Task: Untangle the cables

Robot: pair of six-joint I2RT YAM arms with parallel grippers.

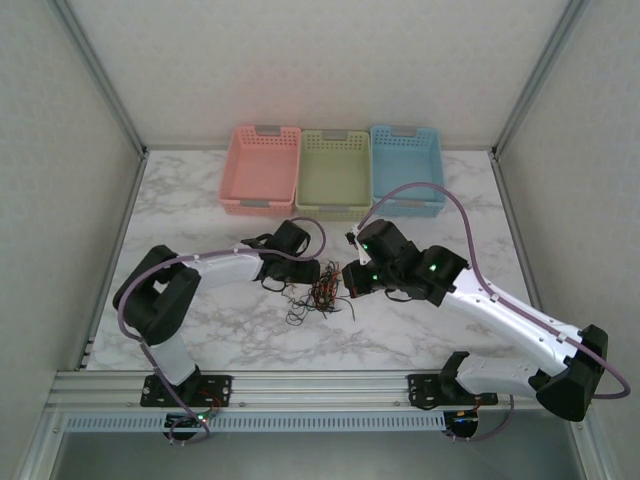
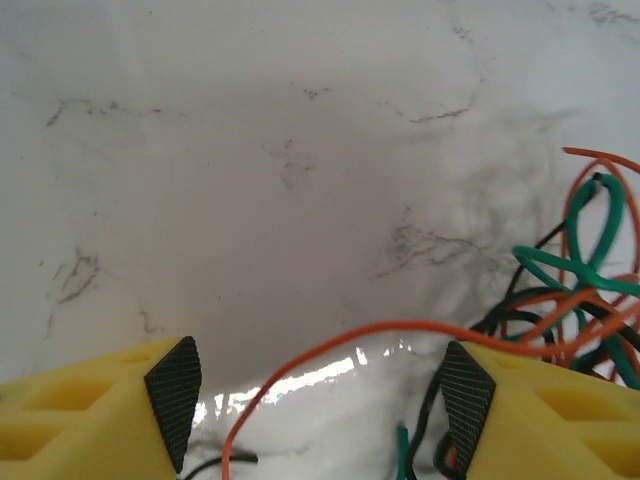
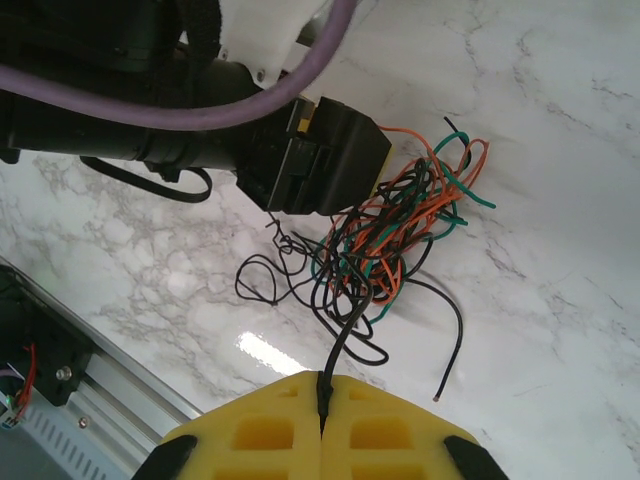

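separating strands from the cables [image 3: 395, 230]
right hand [image 3: 322, 405] pinches a black strand [image 3: 338, 345]; left hand [image 2: 320, 385] gapes around an orange strand [image 2: 400, 324]; next, clamp it and pull apart.

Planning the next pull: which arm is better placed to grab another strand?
Left: the left tool stands open around an orange cable; the right tool is shut on a black cable.

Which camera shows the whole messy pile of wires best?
The right wrist view. There the whole wire bundle lies spread out, its orange, green and black strands easy to tell apart. The top external view shows it tiny and far away. The left wrist view catches just its edge, some orange and green loops.
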